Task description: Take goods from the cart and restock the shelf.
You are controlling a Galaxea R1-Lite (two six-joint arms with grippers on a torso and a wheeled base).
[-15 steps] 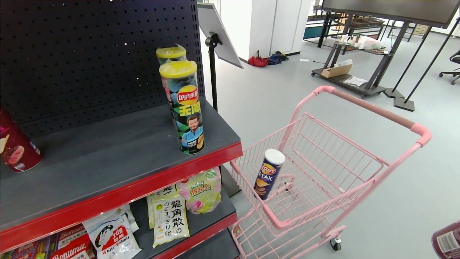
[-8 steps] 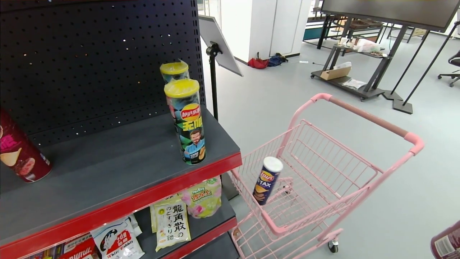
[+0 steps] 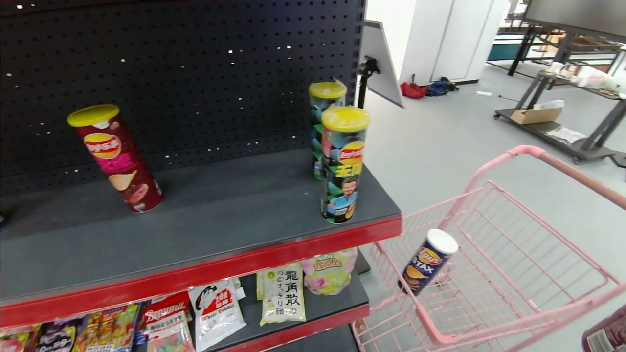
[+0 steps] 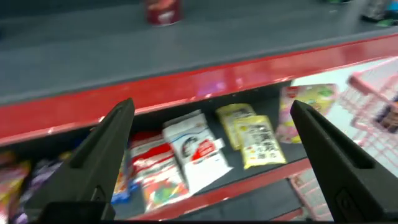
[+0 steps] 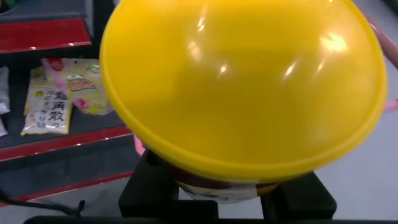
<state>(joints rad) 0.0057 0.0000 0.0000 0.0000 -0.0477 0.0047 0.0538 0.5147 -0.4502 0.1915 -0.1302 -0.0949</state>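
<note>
A maroon chip can with a yellow lid stands on the grey shelf, towards its left. Two green cans with yellow lids stand one behind the other at the shelf's right end. A blue chip can leans inside the pink cart. My right gripper is shut on another maroon chip can, whose yellow lid faces the wrist camera. That can's body shows at the head view's lower right corner. My left gripper is open with nothing in it, facing the shelf's red front edge.
Snack bags lie on the lower shelf under the red edge. A black pegboard backs the shelf. A tilted white board on a stand is behind the shelf's right end. A black rack stands across the open grey floor.
The head camera has swung left, so the whole picture shifted right and the maroon can on the shelf is now fully in view. The held can stays at the lower right corner.
</note>
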